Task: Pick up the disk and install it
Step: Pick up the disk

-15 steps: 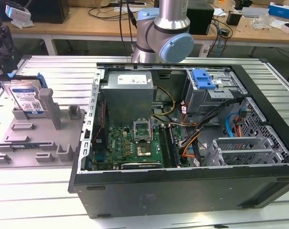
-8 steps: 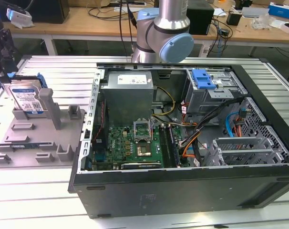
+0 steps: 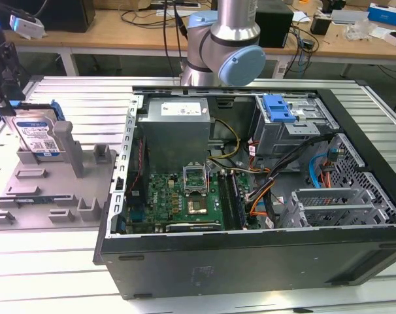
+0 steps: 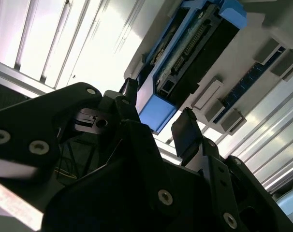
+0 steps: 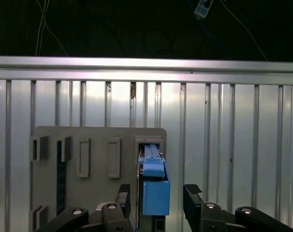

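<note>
The arm [image 3: 232, 23] is a silver-grey metal tube meeting rounded grey joint housings, one closed by a pale blue round cap [image 3: 245, 65]. The end effector [image 5: 158, 191] is matte black, built of angular linkage plates dotted with small silver screws [image 4: 165, 195], with two slim dark fingers [image 5: 192, 190].

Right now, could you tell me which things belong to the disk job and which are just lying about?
Job: disk, standing in grey holder; open gripper straddling it; open computer case.
Lying about: power supply; motherboard; blue box on bench.
</note>
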`<action>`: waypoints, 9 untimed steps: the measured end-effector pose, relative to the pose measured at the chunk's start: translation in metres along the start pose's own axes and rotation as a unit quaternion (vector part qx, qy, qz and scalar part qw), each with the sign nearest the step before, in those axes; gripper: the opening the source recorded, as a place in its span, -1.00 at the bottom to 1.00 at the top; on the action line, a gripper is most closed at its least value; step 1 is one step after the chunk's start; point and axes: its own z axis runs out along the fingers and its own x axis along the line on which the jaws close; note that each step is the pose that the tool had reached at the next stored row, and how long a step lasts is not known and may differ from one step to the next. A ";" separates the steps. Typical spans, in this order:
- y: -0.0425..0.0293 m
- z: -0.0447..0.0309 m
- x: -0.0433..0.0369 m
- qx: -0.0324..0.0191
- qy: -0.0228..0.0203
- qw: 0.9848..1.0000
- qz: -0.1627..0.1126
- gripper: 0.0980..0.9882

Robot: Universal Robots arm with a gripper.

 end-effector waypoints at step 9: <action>0.0006 0.0060 0.0011 0.000 0.000 1.000 0.000 0.03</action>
